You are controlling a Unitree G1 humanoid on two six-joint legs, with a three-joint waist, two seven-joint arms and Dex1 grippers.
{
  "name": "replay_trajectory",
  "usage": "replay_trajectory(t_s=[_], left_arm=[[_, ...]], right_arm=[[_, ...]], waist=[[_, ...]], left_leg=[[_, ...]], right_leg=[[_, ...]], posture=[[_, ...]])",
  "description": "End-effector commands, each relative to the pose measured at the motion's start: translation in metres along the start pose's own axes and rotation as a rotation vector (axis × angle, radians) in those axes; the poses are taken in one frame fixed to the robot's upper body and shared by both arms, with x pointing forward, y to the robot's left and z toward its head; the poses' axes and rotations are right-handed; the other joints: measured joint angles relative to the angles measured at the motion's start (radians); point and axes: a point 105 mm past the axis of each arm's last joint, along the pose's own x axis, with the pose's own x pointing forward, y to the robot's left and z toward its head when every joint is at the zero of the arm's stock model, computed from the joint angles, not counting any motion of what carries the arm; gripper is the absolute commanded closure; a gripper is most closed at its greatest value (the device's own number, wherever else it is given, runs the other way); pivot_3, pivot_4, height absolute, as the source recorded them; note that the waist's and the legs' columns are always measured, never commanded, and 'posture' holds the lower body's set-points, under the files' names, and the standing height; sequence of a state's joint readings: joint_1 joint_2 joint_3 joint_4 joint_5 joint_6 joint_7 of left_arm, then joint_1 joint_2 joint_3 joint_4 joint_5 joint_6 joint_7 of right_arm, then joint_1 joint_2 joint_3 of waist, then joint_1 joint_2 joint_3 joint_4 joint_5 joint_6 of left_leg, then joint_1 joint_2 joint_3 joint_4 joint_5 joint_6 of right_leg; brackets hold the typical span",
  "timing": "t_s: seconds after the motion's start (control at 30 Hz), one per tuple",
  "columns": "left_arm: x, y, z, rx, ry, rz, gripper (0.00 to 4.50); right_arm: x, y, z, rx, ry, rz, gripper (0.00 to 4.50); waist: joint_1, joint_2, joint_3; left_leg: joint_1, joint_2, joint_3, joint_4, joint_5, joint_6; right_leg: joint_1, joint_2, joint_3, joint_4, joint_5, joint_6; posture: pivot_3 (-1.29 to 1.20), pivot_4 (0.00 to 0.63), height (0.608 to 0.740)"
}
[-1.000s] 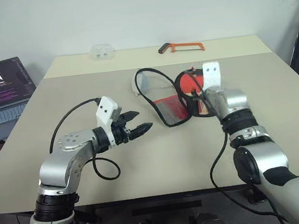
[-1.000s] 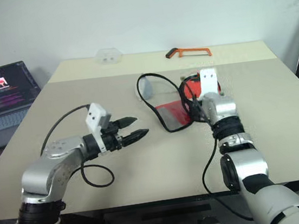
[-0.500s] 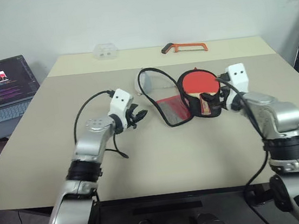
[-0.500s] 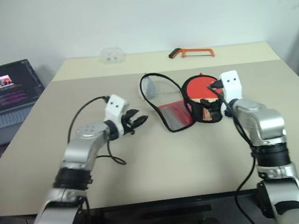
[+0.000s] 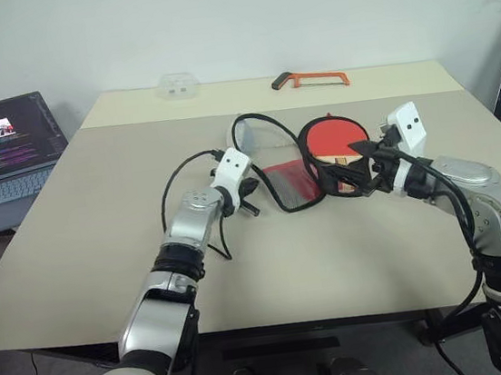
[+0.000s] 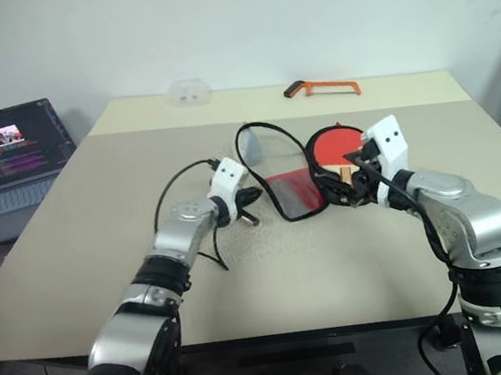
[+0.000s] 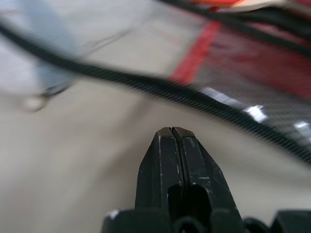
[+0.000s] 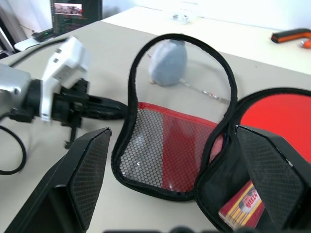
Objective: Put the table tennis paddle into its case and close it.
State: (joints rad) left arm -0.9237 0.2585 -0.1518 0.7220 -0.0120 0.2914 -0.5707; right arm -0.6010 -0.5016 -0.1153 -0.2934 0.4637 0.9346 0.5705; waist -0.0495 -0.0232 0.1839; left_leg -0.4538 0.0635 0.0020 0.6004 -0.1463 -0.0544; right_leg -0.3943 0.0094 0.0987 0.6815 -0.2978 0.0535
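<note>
The left gripper (image 7: 171,131) is pressed together, empty, just short of the case (image 5: 291,182) flap's edge. The right gripper (image 5: 358,167), spread wide, sits by the paddle (image 5: 336,137), which seems partly seated in the open case. Likely next: folding the flap over, needing a fresh pinch on its rim.

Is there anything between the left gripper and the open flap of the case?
Nothing visible. The left gripper, fingers shut, points at the case flap's black edge across bare table. The grey pouch lies off to one side, beyond the flap.
</note>
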Motion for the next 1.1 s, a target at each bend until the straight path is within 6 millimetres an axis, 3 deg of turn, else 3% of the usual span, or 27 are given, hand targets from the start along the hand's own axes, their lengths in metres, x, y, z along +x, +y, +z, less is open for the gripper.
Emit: replay_trajectory(t_s=[0.03,0.2,0.33,0.43,0.47,0.57,0.63,0.83,0.97,1.1], left_arm=[[0.007,-0.010,0.027,0.047,-0.083,-0.014,4.47],[0.018,-0.026,0.051,0.043,-0.173,-0.021,4.47],[0.032,-0.047,0.095,0.045,-0.301,-0.035,4.47],[0.038,-0.063,0.116,0.033,-0.364,-0.062,4.47],[0.039,-0.068,0.120,0.030,-0.379,-0.073,4.47],[0.055,-0.111,0.119,0.095,-0.327,-0.148,4.47],[0.060,-0.122,0.113,0.094,-0.297,-0.154,4.47],[0.048,-0.100,0.123,0.062,-0.359,-0.161,4.47],[0.007,-0.073,0.138,0.041,-0.480,-0.321,4.47],[-0.037,-0.042,0.128,0.062,-0.477,-0.416,4.47]], right_arm=[[-0.001,0.006,0.013,-0.045,-0.051,0.022,0.00],[-0.002,0.009,0.015,-0.048,-0.062,0.039,0.00],[-0.006,0.006,0.015,-0.053,-0.067,0.005,0.00],[-0.010,0.002,0.019,-0.056,-0.090,-0.038,0.00],[-0.011,0.001,0.020,-0.056,-0.097,-0.053,0.00],[-0.029,-0.024,0.038,-0.048,-0.171,-0.203,0.00],[-0.042,-0.033,0.049,-0.035,-0.213,-0.255,0.00],[-0.063,-0.045,0.048,0.056,-0.234,-0.334,0.00],[-0.052,-0.069,0.020,0.321,-0.183,-0.445,0.00],[-0.038,-0.088,-0.009,0.645,-0.181,-0.486,0.00]], waist=[[0.000,0.000,0.000],[0.002,0.000,0.000],[0.011,-0.001,0.000],[0.015,-0.001,0.000],[0.015,-0.001,0.000],[0.018,-0.001,0.000],[0.019,-0.001,0.000],[0.003,0.000,0.001],[-0.019,0.001,0.001],[-0.025,0.002,0.001]], left_leg=[[0.000,0.000,0.000,0.000,0.000,0.000],[0.000,0.000,0.000,0.000,0.000,0.000],[0.000,0.000,0.000,0.001,0.000,0.000],[0.000,-0.001,0.000,0.001,0.000,0.000],[0.000,-0.001,0.000,0.001,0.000,0.000],[0.000,-0.001,0.000,0.001,0.000,0.000],[0.000,-0.001,0.000,0.001,0.000,0.000],[0.001,-0.001,-0.001,0.000,0.000,0.000],[0.002,0.000,-0.001,-0.001,0.000,0.000],[0.003,0.001,-0.001,-0.002,0.003,-0.004]], right_leg=[[0.000,0.000,0.000,0.000,0.000,0.000],[0.000,0.000,0.000,0.000,0.000,0.000],[0.000,0.000,0.000,0.000,0.000,0.000],[0.001,0.000,0.000,-0.001,0.000,0.001],[0.001,0.000,0.000,-0.001,0.000,0.001],[0.001,0.000,0.000,-0.001,0.000,0.002],[0.001,0.000,0.000,-0.001,0.000,0.002],[0.001,0.001,0.001,0.000,0.000,0.001],[0.001,0.001,0.002,0.001,0.000,0.000],[0.001,0.001,0.001,0.003,0.001,-0.001]], posture=[[0.00,0.150,0.740],[0.00,0.150,0.740],[0.00,0.150,0.740],[0.00,0.150,0.740],[0.00,0.150,0.740],[0.00,0.150,0.740],[0.00,0.150,0.740],[0.00,0.150,0.740],[0.00,0.150,0.740],[0.00,0.150,0.740]])
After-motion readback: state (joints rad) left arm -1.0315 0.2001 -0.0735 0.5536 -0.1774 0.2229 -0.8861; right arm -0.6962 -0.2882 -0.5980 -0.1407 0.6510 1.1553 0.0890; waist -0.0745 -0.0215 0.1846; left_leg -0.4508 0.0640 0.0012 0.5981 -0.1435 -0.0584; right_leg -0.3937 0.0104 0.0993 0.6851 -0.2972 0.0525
